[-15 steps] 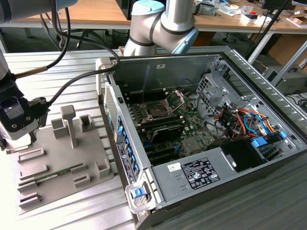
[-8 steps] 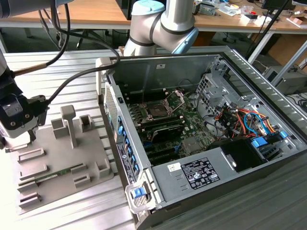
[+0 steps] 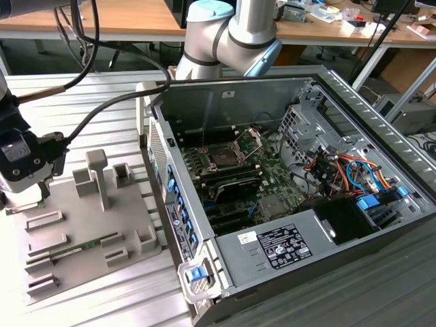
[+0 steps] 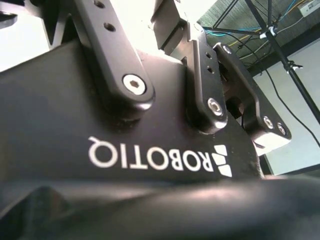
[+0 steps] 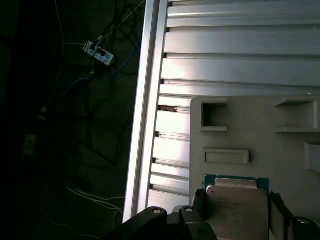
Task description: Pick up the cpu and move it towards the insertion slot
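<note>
In the first wrist view the cpu, a small flat square chip with a pale silvery top and a green rim, lies between the two black fingers of my gripper. One finger rests against each side edge of the chip, just over the grey holder plate. In the exterior view my gripper is at the far left, over that plate's back corner. The insertion slot, a dark square socket with its metal load plate hinged up, sits in the green motherboard inside the open case, well to the exterior view's right of the gripper.
The open computer case stands between the plate and the slot, its side wall rising above the table. Raised grey holders and a green memory stick sit on the plate. The slatted table's edge runs close to the gripper.
</note>
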`<state>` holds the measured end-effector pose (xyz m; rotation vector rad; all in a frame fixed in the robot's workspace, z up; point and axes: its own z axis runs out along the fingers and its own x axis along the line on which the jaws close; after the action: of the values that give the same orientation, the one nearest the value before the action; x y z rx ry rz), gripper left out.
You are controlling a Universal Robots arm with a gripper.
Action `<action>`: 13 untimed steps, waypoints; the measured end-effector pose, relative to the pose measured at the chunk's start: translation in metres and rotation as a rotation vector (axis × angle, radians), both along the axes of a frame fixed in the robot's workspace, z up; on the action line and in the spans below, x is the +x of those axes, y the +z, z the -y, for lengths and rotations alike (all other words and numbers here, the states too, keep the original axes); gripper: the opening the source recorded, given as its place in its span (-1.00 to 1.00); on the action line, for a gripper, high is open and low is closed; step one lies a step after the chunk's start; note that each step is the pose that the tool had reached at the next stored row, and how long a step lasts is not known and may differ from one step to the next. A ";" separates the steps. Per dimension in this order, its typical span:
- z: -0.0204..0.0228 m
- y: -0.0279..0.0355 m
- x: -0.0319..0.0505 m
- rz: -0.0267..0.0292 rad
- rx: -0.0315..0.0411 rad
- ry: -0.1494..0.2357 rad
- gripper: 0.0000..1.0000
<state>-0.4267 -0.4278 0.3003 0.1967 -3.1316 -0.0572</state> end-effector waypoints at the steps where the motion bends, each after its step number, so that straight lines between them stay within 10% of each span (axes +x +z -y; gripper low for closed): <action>1: 0.0000 0.0009 0.0000 0.0001 0.0000 0.000 0.10; 13: 0.0000 0.0099 0.0000 0.0000 -0.0001 0.000 0.10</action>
<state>-0.4268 -0.4278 0.3102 0.1967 -3.1315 -0.0571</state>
